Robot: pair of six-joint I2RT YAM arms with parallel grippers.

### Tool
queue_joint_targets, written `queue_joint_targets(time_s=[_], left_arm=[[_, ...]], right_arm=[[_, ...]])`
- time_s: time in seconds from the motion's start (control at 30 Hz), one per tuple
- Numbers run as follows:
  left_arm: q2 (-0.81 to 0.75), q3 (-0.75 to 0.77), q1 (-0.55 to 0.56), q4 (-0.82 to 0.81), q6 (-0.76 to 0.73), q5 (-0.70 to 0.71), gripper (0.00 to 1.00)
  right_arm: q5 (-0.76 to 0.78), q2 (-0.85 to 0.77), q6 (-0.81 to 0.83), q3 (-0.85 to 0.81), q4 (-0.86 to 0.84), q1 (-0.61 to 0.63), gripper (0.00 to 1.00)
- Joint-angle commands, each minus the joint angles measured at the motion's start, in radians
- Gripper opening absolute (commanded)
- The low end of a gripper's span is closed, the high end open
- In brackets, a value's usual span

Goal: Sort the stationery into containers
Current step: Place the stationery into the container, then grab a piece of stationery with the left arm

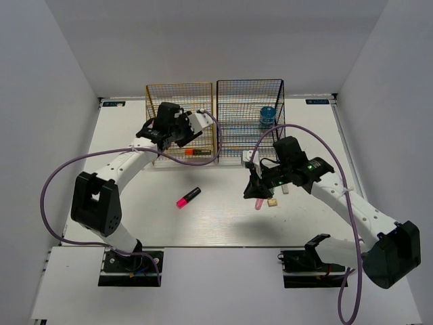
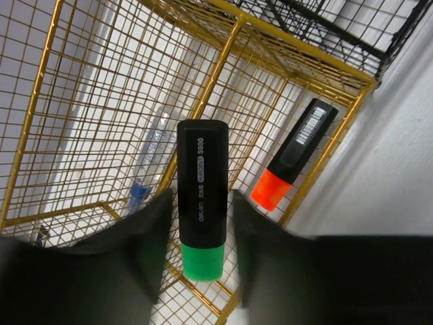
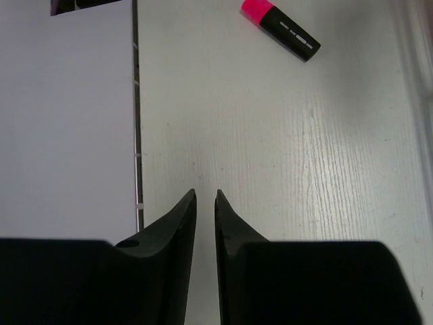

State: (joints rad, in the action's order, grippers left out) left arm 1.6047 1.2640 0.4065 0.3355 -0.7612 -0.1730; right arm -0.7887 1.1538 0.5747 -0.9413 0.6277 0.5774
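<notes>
The left claw (image 2: 201, 227) is letting go of a green-capped highlighter (image 2: 201, 196) with a black body. One finger (image 2: 152, 237) is on each side, and the cap is pointing back toward the wrist. The marker is hanging over the mesh of the gold-yellow rack (image 2: 223, 61); whether it is touching a wire cannot be told.

In the left wrist view, an orange-capped highlighter (image 2: 294, 156) is lying at 2 o'clock from the green-capped marker, on the rack's bottom mesh near a corner post. At 10 o'clock a clear blue-capped tube (image 2: 149, 159) is lying inside the rack, with gold wires crossing in front of it. The black rack (image 2: 338, 27) is showing at 1 o'clock beyond the gold frame.

From above, both racks are standing just beside each other at the 12 o'clock end of the bench (image 1: 223, 223), the black one at 3 o'clock of the gold. A round blue jar (image 1: 267, 116) is sitting in the black rack toward its 3 o'clock side. A purple cable (image 1: 216, 139) is looping across the gold rack's front corner.

The right claw (image 3: 205, 200) is hovering over the bench with its fingers nearly pressed together. Only a sliver of gap is showing, and nothing is visible between them. From above, a pink stick (image 1: 259, 203) is lying at 6 o'clock just under it and a small pale block (image 1: 272, 202) at 4 o'clock. A pink-capped highlighter (image 1: 189, 197) is lying on the bench at 9 o'clock, well apart from both racks.
</notes>
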Motion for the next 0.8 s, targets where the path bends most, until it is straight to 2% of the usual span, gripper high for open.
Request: queue_joint_targets(time_s=[0.0, 0.17, 0.23, 0.27, 0.3, 0.33, 0.43, 0.47, 0.5, 0.53, 0.57, 0.6, 0.63, 0.67, 0.7, 0.73, 0.77], left_arm=[[-0.025, -0.018, 0.005, -0.058, 0.002, 0.024, 0.56], [-0.054, -0.023, 0.008, -0.062, 0.051, 0.052, 0.65], [-0.083, -0.025, 0.014, -0.076, 0.075, 0.064, 0.63], [-0.094, -0.012, 0.014, -0.076, 0.088, 0.069, 0.56], [-0.13, -0.006, 0.029, -0.057, 0.118, 0.079, 0.1], [-0.144, 0.001, 0.041, -0.043, 0.181, 0.101, 0.0], [-0.231, 0.008, 0.101, 0.109, 0.345, 0.107, 0.0], [-0.242, 0.015, 0.115, 0.217, 0.379, 0.077, 0.01], [-0.256, 0.015, 0.144, 0.261, 0.425, 0.063, 0.09], [-0.262, 0.008, 0.155, 0.418, 0.469, 0.05, 0.47], [-0.264, -0.003, 0.182, 0.454, 0.493, 0.037, 0.58], [-0.259, -0.023, 0.19, 0.494, 0.54, 0.033, 0.63], [-0.259, -0.061, 0.199, 0.564, 0.584, 0.03, 0.73], [-0.265, -0.09, 0.236, 0.566, 0.603, 0.02, 0.79], [-0.269, -0.119, 0.253, 0.563, 0.638, 0.039, 0.8], [-0.273, -0.199, 0.268, 0.548, 0.657, 0.058, 0.8], [-0.285, -0.227, 0.319, 0.536, 0.661, 0.073, 0.8]], right_arm=[[-0.026, 0.003, -0.004, 0.006, -0.017, -0.011, 0.21], [-0.032, 0.003, -0.003, 0.007, -0.013, -0.024, 0.23], [-0.034, 0.003, -0.004, 0.007, -0.014, -0.025, 0.23], [-0.035, 0.006, -0.007, 0.007, -0.013, -0.03, 0.23], [-0.024, 0.006, -0.015, 0.004, -0.014, -0.031, 0.12], [-0.02, 0.006, -0.019, 0.004, -0.013, -0.033, 0.02], [0.017, 0.02, -0.064, -0.005, -0.016, -0.042, 0.0], [0.016, 0.02, -0.067, -0.007, -0.017, -0.044, 0.0], [0.008, 0.024, -0.049, -0.013, -0.008, -0.045, 0.07], [-0.01, 0.04, -0.044, -0.023, 0.019, -0.05, 0.85], [-0.027, 0.046, -0.014, -0.028, 0.053, -0.047, 0.91], [-0.043, 0.053, 0.028, -0.045, 0.09, -0.045, 0.91], [-0.056, 0.075, 0.037, -0.054, 0.099, -0.045, 0.91], [-0.055, 0.083, 0.036, -0.059, 0.099, -0.047, 0.86], [-0.049, 0.095, 0.037, -0.08, 0.107, -0.047, 0.69], [-0.002, 0.115, 0.034, -0.094, 0.113, -0.045, 0.01], [0.02, 0.121, 0.028, -0.103, 0.133, -0.047, 0.0]])
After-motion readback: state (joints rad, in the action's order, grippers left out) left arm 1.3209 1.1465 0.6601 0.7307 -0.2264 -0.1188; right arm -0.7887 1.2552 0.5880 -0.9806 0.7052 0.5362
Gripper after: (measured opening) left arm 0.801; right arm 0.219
